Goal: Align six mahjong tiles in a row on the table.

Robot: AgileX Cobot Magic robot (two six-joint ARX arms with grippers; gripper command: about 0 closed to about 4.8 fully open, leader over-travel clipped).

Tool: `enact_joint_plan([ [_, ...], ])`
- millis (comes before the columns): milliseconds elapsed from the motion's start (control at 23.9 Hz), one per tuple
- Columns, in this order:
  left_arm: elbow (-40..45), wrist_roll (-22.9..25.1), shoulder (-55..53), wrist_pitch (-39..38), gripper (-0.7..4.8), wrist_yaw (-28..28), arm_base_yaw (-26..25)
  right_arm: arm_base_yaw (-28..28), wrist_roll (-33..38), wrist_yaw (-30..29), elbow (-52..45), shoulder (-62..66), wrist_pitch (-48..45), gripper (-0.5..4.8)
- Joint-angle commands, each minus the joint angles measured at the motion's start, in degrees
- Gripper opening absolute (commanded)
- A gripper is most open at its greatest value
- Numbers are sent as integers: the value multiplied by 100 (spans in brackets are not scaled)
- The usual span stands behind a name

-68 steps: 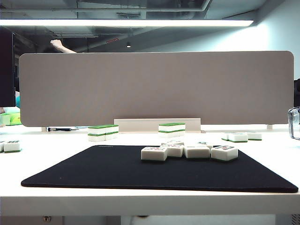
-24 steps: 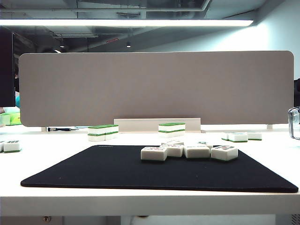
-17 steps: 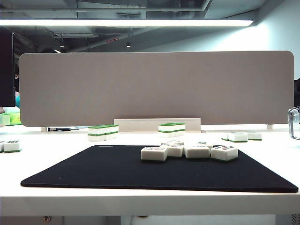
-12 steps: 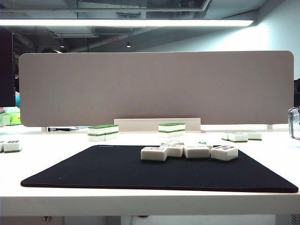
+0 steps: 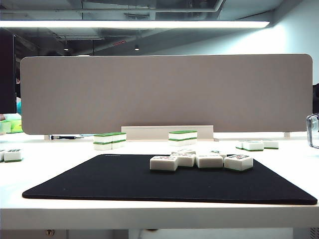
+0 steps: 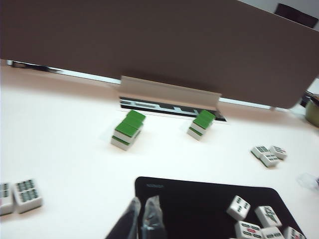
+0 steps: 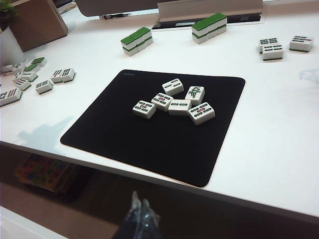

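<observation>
On the black mat (image 7: 149, 144) I find the six tiles (image 7: 172, 102) loosely clustered, unaligned; small, rigid, smooth-faced, likely slippery; I would pinch each across its short sides; left gripper (image 6: 142, 219) closed above the mat's edge; right gripper (image 7: 138, 211) closed, short of the table (image 7: 279, 149).

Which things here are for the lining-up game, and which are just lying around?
For the job:
- six mahjong tiles
- black mat
- table
- left tool, shut
- right tool, shut

Just lying about:
- green-topped tile stacks
- grey divider panel
- loose tiles
</observation>
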State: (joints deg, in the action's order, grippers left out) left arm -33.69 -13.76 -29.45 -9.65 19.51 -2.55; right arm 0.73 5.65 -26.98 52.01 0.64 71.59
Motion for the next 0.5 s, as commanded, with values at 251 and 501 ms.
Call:
enact_joint_plan([
  [251,-975,20,-1329,35,21,660,9,0,-11,4,17,-61,-68,-1],
  [501,-1587,26,-2181,33,21,713,564,0,-11,4,17,-61,-70,-1],
])
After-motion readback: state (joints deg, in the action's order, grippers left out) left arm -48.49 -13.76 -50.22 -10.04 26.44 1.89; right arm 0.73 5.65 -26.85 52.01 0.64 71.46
